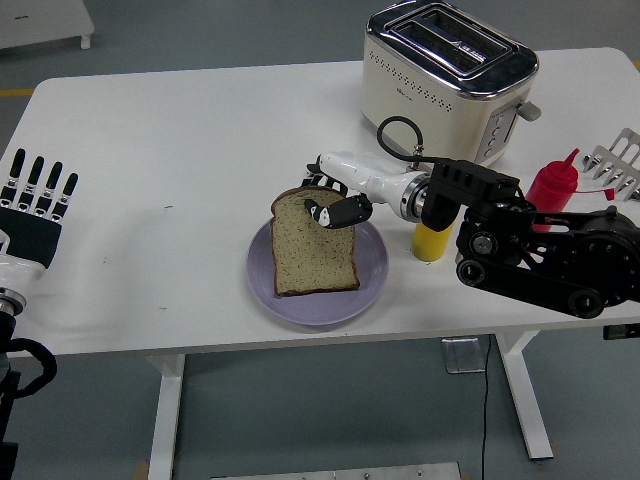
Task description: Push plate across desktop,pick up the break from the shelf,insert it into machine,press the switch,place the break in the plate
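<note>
So, biggest first, here is the table top right now.
Table (180, 150): white, wide, and it carries everything named below.
Right arm (545, 255): black and jointed, it comes in from the right edge and reaches left over the table to the plate.
Toaster (450, 75): cream with a chrome top, it stands at the far side of the table, two slots showing, well apart from the plate.
Plate (372, 262): pale lilac, round, it sits near the table's front edge, just left of the yellow bottle.
Bread (310, 255): a seeded brown slice, it lies on the plate, its top edge lifted a little toward the hand.
Right hand (335, 200): it sits at the slice's top right corner, thumb on the front face, fingers curled behind, clamped on the bread.
Left hand (35, 200): it rests at the left edge, upright, its fingers straight and apart, nothing in them.
Yellow bottle (432, 240): it stands just beside the plate's right rim, partly hidden behind the right wrist.
Red bottle (555, 180): a squeeze bottle with a nozzle, it stands behind the right forearm.
Rack (618, 160): silver wire, only part of it shows at the right edge.
</note>
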`<state>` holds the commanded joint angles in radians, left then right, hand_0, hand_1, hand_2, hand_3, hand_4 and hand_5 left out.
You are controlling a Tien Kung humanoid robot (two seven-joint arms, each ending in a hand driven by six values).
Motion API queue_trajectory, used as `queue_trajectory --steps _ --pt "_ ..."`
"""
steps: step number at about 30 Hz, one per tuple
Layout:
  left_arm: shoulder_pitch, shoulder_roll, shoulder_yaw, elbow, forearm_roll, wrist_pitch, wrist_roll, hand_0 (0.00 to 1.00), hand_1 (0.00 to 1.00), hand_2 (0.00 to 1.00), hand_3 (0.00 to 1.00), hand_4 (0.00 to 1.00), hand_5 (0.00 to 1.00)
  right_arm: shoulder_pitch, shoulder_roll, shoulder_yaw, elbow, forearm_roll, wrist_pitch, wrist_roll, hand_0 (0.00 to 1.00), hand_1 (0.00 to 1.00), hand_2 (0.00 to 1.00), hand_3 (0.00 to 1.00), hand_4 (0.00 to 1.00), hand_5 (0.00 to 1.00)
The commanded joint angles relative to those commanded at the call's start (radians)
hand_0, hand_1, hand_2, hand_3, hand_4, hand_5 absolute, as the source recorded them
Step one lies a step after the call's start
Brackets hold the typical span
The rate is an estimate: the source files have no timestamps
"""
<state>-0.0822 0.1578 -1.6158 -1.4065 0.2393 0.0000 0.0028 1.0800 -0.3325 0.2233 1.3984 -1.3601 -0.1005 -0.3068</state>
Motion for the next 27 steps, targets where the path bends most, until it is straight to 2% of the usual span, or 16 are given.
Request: queue_trajectory --steps 1,2,7,8,17,19,20,25,26,27 --pt "0.000 0.000 0.000 0.000 0.000 0.000 0.000 0.817 0.873 0.955 0.838 0.604 0.998 0.000 0.001 0.002 -0.001 -0.004 -0.003 0.001 0.602 0.701 0.752 0.822 0.608 0.246" --pt "0.001 0.000 0.000 0.000 0.000 0.000 0.000 0.817 0.872 0.954 0.838 0.602 0.998 -0.001 0.001 0.004 -0.001 -0.009 -0.006 0.003 0.721 0.787 0.855 0.922 0.668 0.261" --pt "0.002 0.000 0.002 0.000 0.000 0.000 0.000 0.817 0.872 0.954 0.838 0.602 0.998 -0.002 0.003 0.012 -0.005 -0.024 -0.022 0.010 0.721 0.787 0.855 0.922 0.668 0.261" --pt "0.002 0.000 0.002 0.000 0.000 0.000 0.000 0.814 0.872 0.954 0.837 0.601 0.998 -0.002 0.004 0.014 -0.006 -0.025 -0.026 0.011 0.754 0.806 0.864 0.945 0.703 0.284" --pt "0.001 0.000 0.002 0.000 0.000 0.000 -0.001 0.813 0.871 0.954 0.837 0.600 0.998 -0.005 -0.008 0.074 0.016 -0.053 -0.070 0.014 0.752 0.797 0.852 0.935 0.715 0.307" --pt "0.001 0.000 0.000 0.000 0.000 0.000 -0.001 0.813 0.871 0.954 0.837 0.600 0.998 0.001 -0.019 0.111 0.040 -0.072 -0.080 0.014 0.752 0.797 0.852 0.935 0.715 0.307" --pt "0.000 0.000 0.000 0.000 0.000 0.000 -0.001 0.814 0.870 0.954 0.837 0.602 0.998 0.004 -0.025 0.131 0.053 -0.081 -0.084 0.015 0.736 0.772 0.823 0.898 0.716 0.325" --pt "0.000 0.001 -0.002 0.001 0.000 0.000 -0.001 0.814 0.870 0.954 0.837 0.602 0.998 0.017 -0.046 0.221 0.105 -0.107 -0.098 0.019 0.736 0.772 0.823 0.898 0.716 0.325" --pt "0.000 0.001 -0.002 0.001 0.000 0.000 -0.001 0.813 0.870 0.953 0.838 0.601 0.998 0.018 -0.050 0.243 0.117 -0.109 -0.103 0.020 0.726 0.753 0.788 0.839 0.701 0.342" --pt "0.000 0.001 -0.003 0.001 0.000 0.000 -0.001 0.813 0.870 0.953 0.838 0.601 0.998 0.018 -0.056 0.263 0.128 -0.111 -0.110 0.023 0.726 0.753 0.788 0.839 0.701 0.342"
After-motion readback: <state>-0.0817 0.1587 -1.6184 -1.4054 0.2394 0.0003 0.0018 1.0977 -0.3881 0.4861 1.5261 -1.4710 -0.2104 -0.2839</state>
